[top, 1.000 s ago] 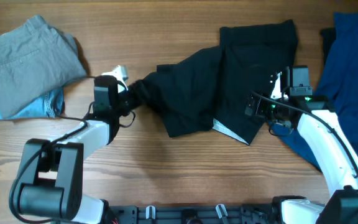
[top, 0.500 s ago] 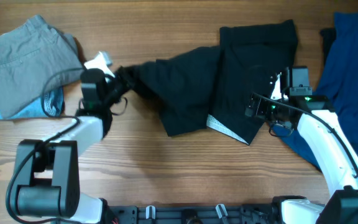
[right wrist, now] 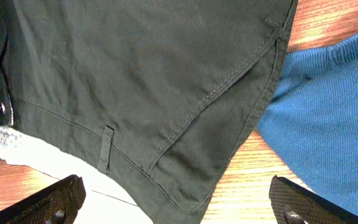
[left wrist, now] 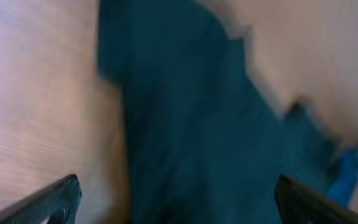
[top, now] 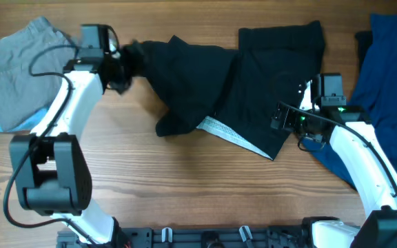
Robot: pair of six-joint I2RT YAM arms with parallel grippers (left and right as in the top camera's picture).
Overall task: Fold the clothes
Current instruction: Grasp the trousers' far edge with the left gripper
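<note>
Black trousers (top: pixel 253 89) lie spread across the middle of the table, one leg stretched out to the left. My left gripper (top: pixel 123 58) is at the end of that leg. In the blurred left wrist view its fingers (left wrist: pixel 55 200) stand wide apart, with the dark cloth (left wrist: pixel 185 137) running between them. My right gripper (top: pixel 309 93) is open and empty over the trousers' right edge. In the right wrist view it (right wrist: pixel 176 208) hovers above a pocket corner of the trousers (right wrist: pixel 142 74), beside the white waistband lining (right wrist: pixel 48 155).
A blue garment (top: pixel 391 76) lies bunched at the right edge and shows in the right wrist view (right wrist: pixel 328 93). Folded grey trousers (top: pixel 26 69) sit on a light blue item (top: pixel 54 114) at the far left. Bare wood (top: pixel 185 186) fills the front.
My left gripper has swung up and to the left, dragging the trouser leg with it. The cloth is now stretched out, with more white lining exposed. The right arm has not moved.
</note>
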